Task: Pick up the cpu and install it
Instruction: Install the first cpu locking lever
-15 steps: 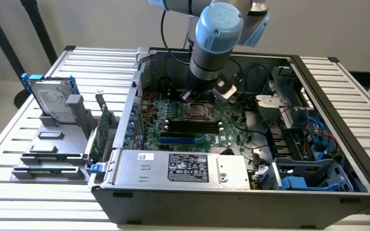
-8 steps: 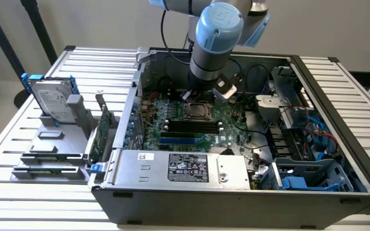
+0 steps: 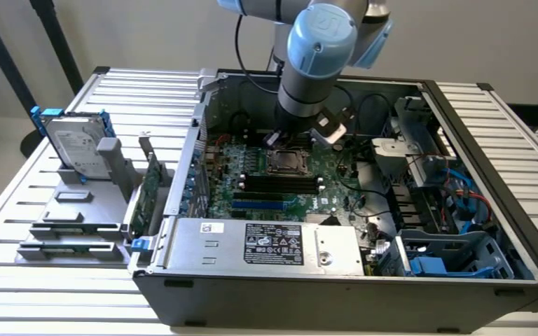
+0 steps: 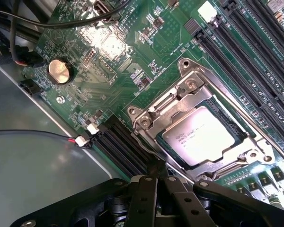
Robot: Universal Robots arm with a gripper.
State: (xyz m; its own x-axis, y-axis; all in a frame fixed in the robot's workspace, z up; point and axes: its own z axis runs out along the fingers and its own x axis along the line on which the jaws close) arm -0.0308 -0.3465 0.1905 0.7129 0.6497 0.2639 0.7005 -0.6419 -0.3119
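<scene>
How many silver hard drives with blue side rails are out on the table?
1: the silver hard drive with blue side rails stands upright in a grey holder at the exterior view's left, outside the black computer case. Others may be hidden.

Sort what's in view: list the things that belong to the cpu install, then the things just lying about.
Job:
cpu, seated in the socket
hand, shut, just above the socket edge

Lying about:
hard drive in its stand
coin battery
memory slots
power supply
</scene>
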